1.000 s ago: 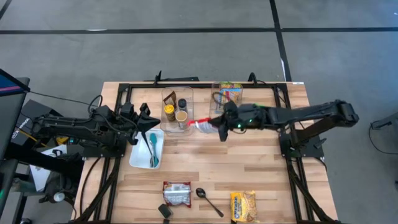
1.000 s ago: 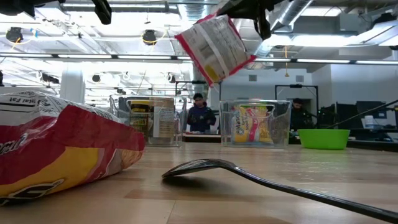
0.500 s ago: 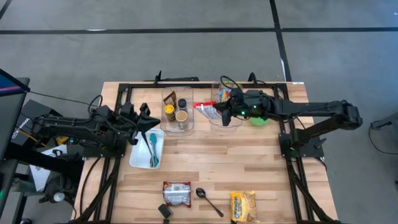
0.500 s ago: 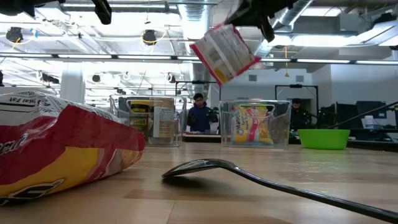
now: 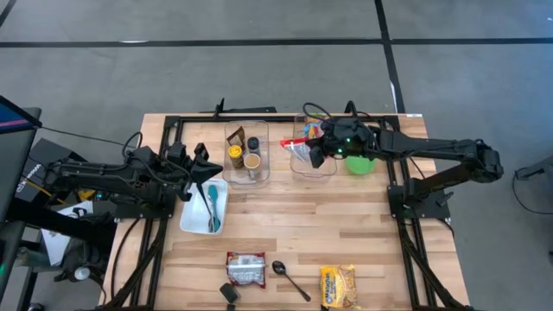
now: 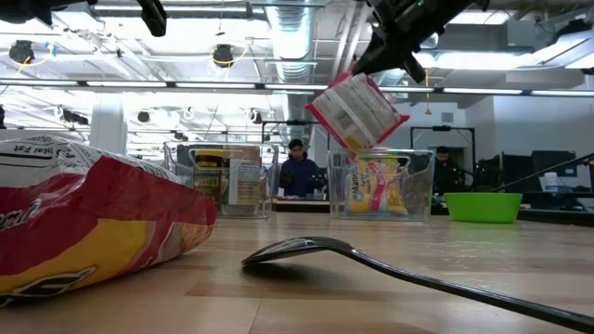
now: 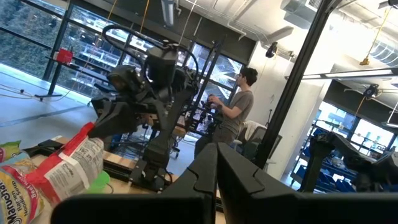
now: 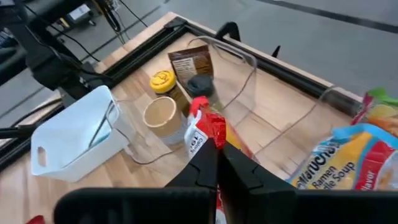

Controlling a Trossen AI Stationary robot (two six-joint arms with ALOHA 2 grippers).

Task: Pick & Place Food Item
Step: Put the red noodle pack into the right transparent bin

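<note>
With your right pincer (image 5: 313,154) clamping the red-edged food packet (image 6: 357,112), which is dangling just above the clear bin (image 5: 313,164) beneath it, you are best lowering squarely inside its walls before releasing.

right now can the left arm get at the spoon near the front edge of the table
Probably yes, though not straight away. The left gripper sits shut over the white tray, well back from the spoon. Bare wood lies between them, with a packet on either side of the spoon. It would need to open first.
</note>
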